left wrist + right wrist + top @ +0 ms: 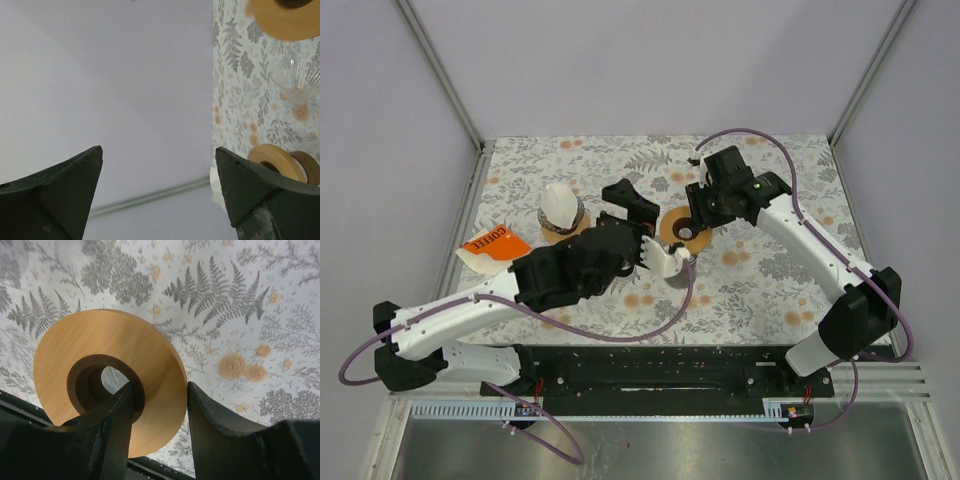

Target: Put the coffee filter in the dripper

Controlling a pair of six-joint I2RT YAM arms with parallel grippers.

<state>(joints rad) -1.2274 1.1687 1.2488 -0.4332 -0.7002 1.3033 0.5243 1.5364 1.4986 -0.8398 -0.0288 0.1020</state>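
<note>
Right gripper (pixel 160 390) is clamped on the wooden dripper ring (pixel 100 345). Left gripper (pixel 159 155) has its jaws wide apart and holds nothing. We note the white filter cone (pixel 560 203) upright, left of that ring; we judge the left arm nearer.

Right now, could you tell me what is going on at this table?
The right tool grips a wooden ring by its rim, one finger through the hole. The left tool is open and empty, beside a glass dripper cone. A white coffee filter appears to sit in a second dripper, far left.
</note>
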